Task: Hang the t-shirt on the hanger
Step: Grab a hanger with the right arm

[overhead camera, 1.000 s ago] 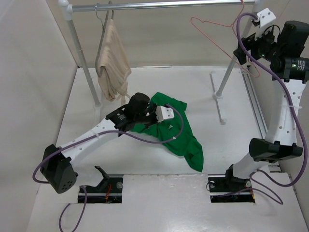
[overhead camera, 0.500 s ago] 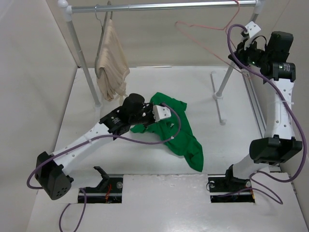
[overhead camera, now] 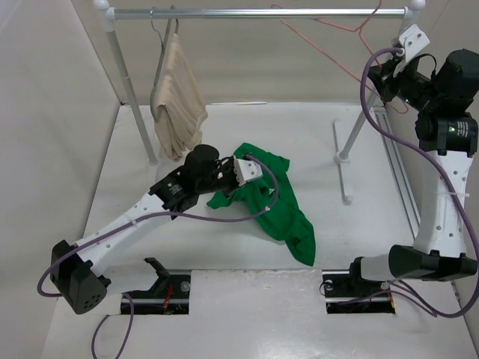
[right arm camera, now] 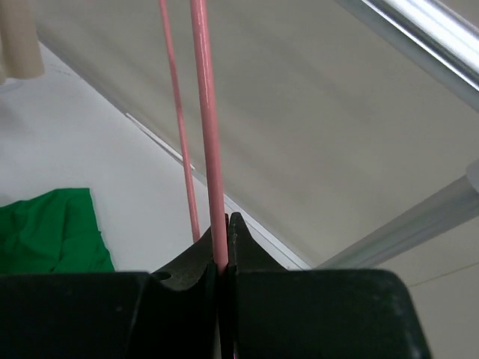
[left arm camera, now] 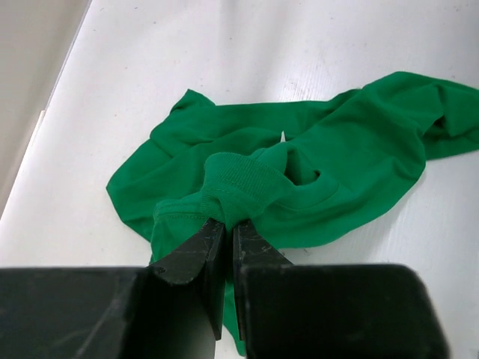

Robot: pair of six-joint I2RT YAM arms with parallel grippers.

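The bright green soft fabric t-shirt (overhead camera: 278,203) lies crumpled on the white surface (overhead camera: 247,127), spreading ahead of the left claw (left arm camera: 227,224). The thin pink wire hanger (overhead camera: 334,60) rises out of the right claw (right arm camera: 227,226), up beside the metal rail (overhead camera: 247,12). To do this step well, I judge the collar should be lifted slowly and held open so the hanger's end slips inside without snagging. The left claw is narrowed to a slit, pinching the ribbed collar fold; the right claw is clamped tight on the pink wire.
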